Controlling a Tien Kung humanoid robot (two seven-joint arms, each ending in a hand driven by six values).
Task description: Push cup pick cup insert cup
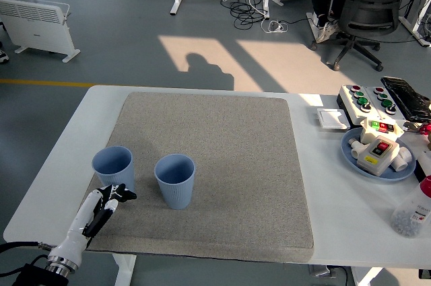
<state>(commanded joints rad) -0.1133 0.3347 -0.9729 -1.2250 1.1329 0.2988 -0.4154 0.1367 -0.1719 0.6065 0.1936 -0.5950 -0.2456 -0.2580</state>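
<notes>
Counter (pixel 54 178) is carrying a grey mat (pixel 222 158); two blue cups are standing upright near its left edge, left cup (pixel 113 169) and right cup (pixel 175 180) apart. Left hand (pixel 111 196), fingers loosely spread, is touching left cup's base, holding nothing. Push low and level, toward table's far edge, to avoid tipping.

A narrow gap separates the 2 cups (pixel 113 167) (pixel 175 180); the mat (pixel 229 145) beyond lies open.

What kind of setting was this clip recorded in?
Most likely a robotics lab or workshop: a white table with a grey mat and two blue cups, a push-button control box, and an office chair on bare concrete floor.
</notes>
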